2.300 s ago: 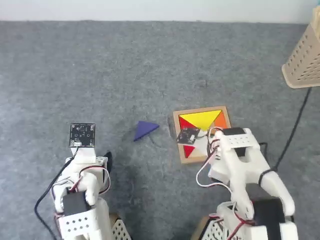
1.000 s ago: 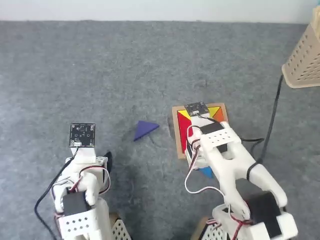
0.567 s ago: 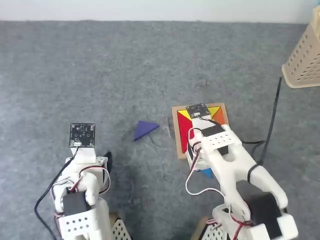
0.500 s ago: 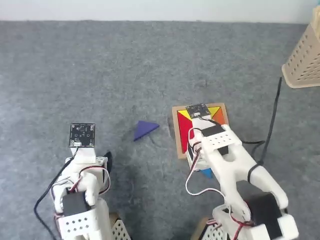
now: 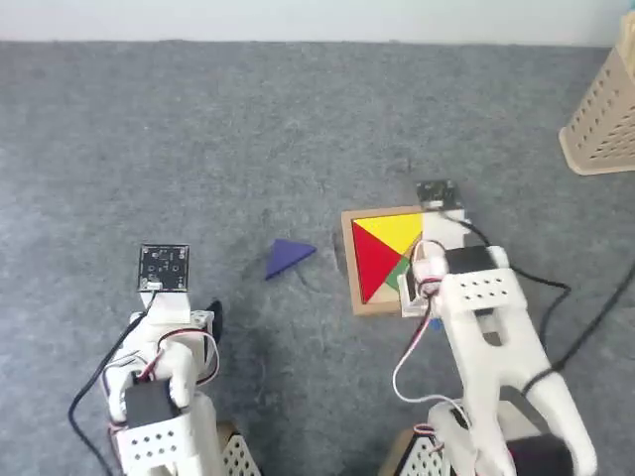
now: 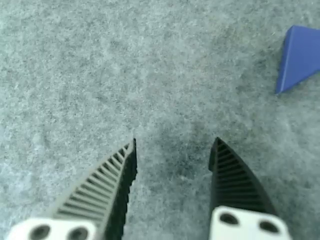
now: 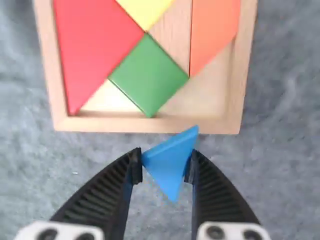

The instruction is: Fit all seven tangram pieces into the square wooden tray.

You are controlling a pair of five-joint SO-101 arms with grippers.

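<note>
Tangram pieces and tray. The right end effector (image 7: 164,157) pinches a light-blue triangle (image 7: 169,167) between its two fingers. The triangle is just outside the near wall of the tray (image 7: 145,125), with one corner pointing over that wall.

Inside the tray lie a cream triangle (image 7: 107,101), a green square (image 7: 148,75), a red triangle (image 7: 92,45), an orange piece (image 7: 212,27) and a yellow triangle (image 7: 145,7). Bare wood shows between the green square and the orange piece. That gap lies straight ahead of the held triangle, so the coming move probably runs forward over the wall.

The left end effector (image 6: 175,145) hangs spread and empty over the grey worktop (image 5: 198,129). A dark-blue triangle (image 6: 297,57) lies flat beyond it, between the left arm and the tray.
</note>
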